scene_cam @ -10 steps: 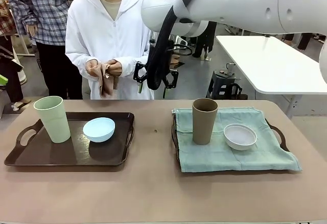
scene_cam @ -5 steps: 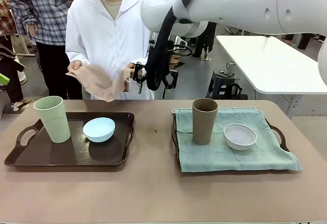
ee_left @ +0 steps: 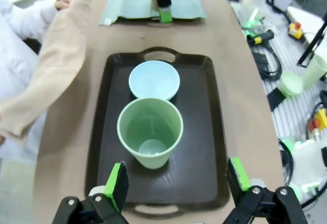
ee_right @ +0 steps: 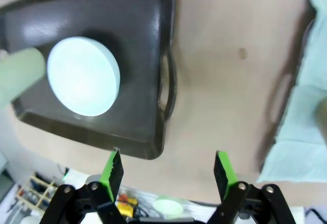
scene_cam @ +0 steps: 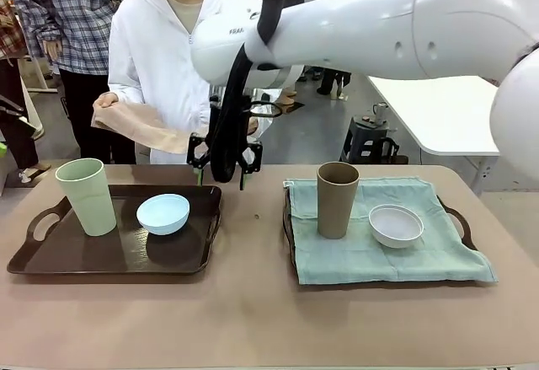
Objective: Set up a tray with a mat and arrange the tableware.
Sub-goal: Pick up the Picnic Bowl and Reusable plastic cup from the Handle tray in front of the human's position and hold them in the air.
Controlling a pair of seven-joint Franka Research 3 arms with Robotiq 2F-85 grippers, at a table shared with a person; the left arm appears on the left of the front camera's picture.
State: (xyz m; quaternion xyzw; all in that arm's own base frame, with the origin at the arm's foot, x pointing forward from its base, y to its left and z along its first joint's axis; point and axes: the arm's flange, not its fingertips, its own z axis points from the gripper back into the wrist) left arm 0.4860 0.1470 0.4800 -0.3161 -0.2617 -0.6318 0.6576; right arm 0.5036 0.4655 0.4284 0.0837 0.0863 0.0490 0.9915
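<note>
A dark tray (scene_cam: 50, 256) on the left carries the pale green tumbler (scene_cam: 86, 195) and the light blue bowl (scene_cam: 162, 213). The other tray (scene_cam: 457, 222), on the right, has a green mat (scene_cam: 354, 252) under the brown tumbler (scene_cam: 337, 199) and the white bowl (scene_cam: 396, 224). My right gripper (scene_cam: 221, 174) hangs open over the left tray's right handle; its wrist view looks down on the blue bowl (ee_right: 83, 76) and tray rim (ee_right: 164, 89) past its open gripper (ee_right: 167, 169). My left gripper (ee_left: 176, 180) is open short of the green tumbler (ee_left: 150, 131), the blue bowl (ee_left: 154, 79) just beyond.
A person in white stands at the far edge and holds a beige mat (scene_cam: 139, 126) spread between both hands; it also hangs at the left of the left wrist view as a beige mat (ee_left: 51, 76). Bare tabletop (scene_cam: 253, 302) lies between the trays.
My right arm has swung left from the table's middle to the left tray's right end. The person has unfolded the beige mat and spread it out.
</note>
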